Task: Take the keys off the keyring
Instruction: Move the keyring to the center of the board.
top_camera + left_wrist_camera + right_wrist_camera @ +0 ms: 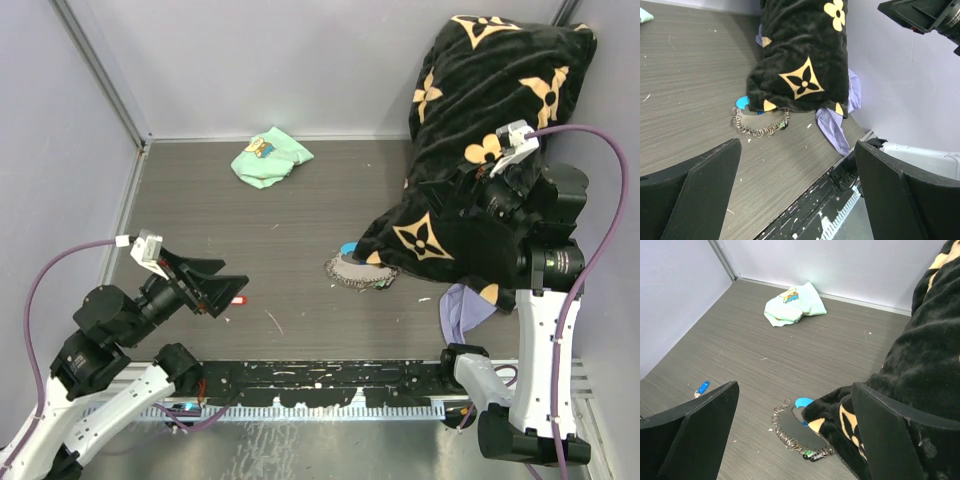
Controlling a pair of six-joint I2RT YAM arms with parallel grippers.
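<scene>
The keyring's grey link chain lies curled on the table at the black blanket's lower corner. Its sky-blue fob pokes out from under the blanket. A green-tagged key sits at the chain's near end, and part of the ring is hidden under the blanket. A red-tagged key lies loose beside my left gripper, which is open and empty. A blue-tagged key lies apart on the left. My right gripper hovers open and empty above the blanket, behind and to the right of the chain.
A mint-green cloth lies at the back of the table. A lavender cloth sticks out under the blanket by the right arm's base. Grey walls close the left, back and right sides. A black rail runs along the near edge.
</scene>
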